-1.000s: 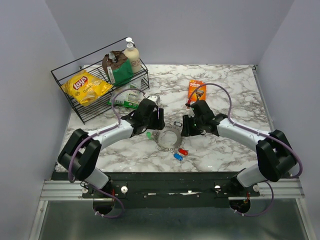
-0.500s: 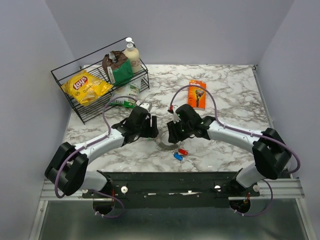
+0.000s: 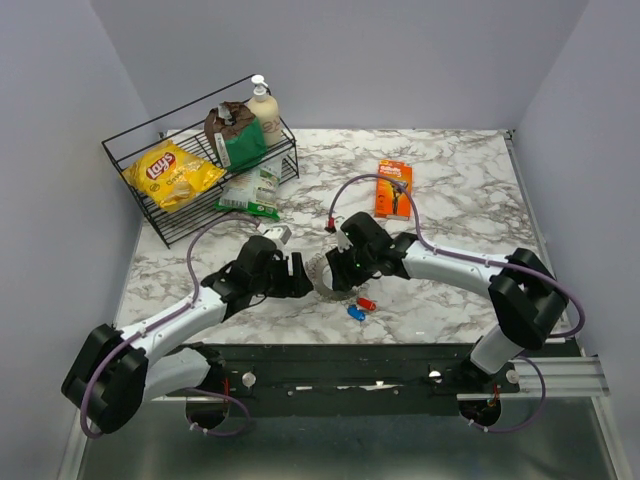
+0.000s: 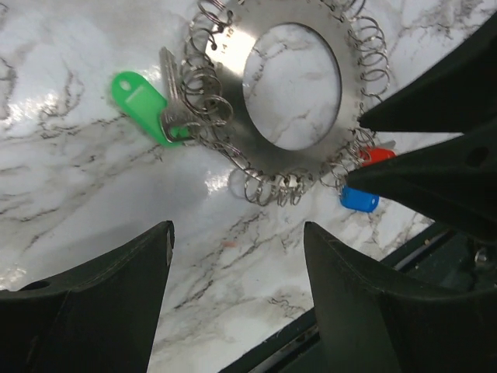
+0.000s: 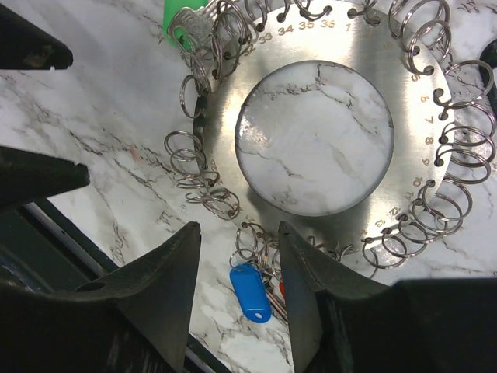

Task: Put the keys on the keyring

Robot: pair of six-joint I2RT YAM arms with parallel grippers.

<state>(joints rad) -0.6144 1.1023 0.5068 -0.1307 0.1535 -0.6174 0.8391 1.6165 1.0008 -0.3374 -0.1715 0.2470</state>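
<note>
The keyring [image 4: 233, 105] is a flat silver disc with a big round hole and small split rings all round its rim [image 5: 423, 116]. A green key [image 4: 144, 105] lies at its left rim, among the rings. The blue key [image 5: 250, 291] and the red key [image 4: 378, 155] lie at its near rim. My left gripper [image 4: 238, 227] is open over bare marble just short of the disc. My right gripper [image 5: 238, 229] is open too, its fingers straddling the rim rings above the blue key. From above, the right gripper hides part of the keyring [image 3: 322, 283].
A wire basket [image 3: 150, 215] at the back left holds a Lay's bag [image 3: 170, 172], a brown bag and a bottle. A green and white pack [image 3: 250, 190] lies beside it. An orange razor pack [image 3: 393, 188] lies behind the right arm. The table's front edge runs just below the keys.
Both grippers have come nearer to the front edge and the left one drew a little left, away from the keyring. The right one moved left off the razor pack. Both jaws have widened a little.
</note>
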